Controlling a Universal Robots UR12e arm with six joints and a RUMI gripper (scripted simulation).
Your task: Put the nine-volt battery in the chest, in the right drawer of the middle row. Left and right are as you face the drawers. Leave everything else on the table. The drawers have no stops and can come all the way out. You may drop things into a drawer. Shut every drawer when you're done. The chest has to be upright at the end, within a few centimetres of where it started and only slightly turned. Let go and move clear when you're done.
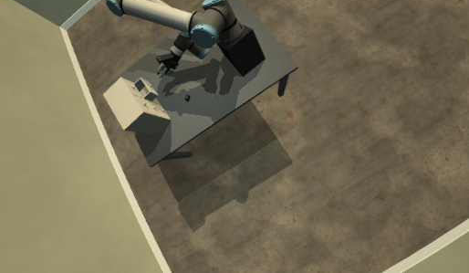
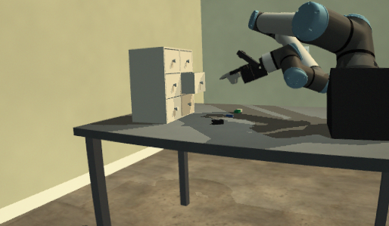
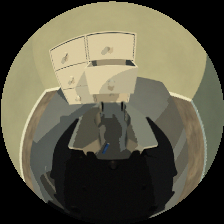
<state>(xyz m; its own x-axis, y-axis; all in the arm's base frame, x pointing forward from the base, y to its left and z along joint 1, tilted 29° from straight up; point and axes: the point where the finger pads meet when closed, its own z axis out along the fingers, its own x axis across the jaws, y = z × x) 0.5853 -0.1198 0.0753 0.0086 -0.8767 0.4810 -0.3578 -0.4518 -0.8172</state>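
Note:
The white chest [image 1: 123, 103] [image 2: 147, 85] stands upright, three rows of two drawers. Its right middle drawer [image 2: 200, 83] [image 3: 111, 80] is pulled well out; the other drawers look shut. What lies inside it cannot be made out. My gripper [image 1: 160, 73] [image 2: 222, 78] [image 3: 112, 102] is partly open with nothing between its fingertips. It hangs above the table in front of the pulled-out drawer, apart from its handle. A small black block [image 1: 187, 98] [image 2: 217, 122] and a small blue thing [image 2: 229, 116] [image 3: 105, 148] lie on the table. I cannot tell whether either is the nine-volt battery.
A small green thing [image 1: 170, 71] [image 2: 238, 111] lies on the table [image 1: 228, 109] [image 2: 182, 138] beyond the blue one in the exterior view. The arm's black base block [image 1: 242, 54] [image 2: 359, 101] stands at the end away from the chest. A wall [image 2: 76, 58] is behind the chest.

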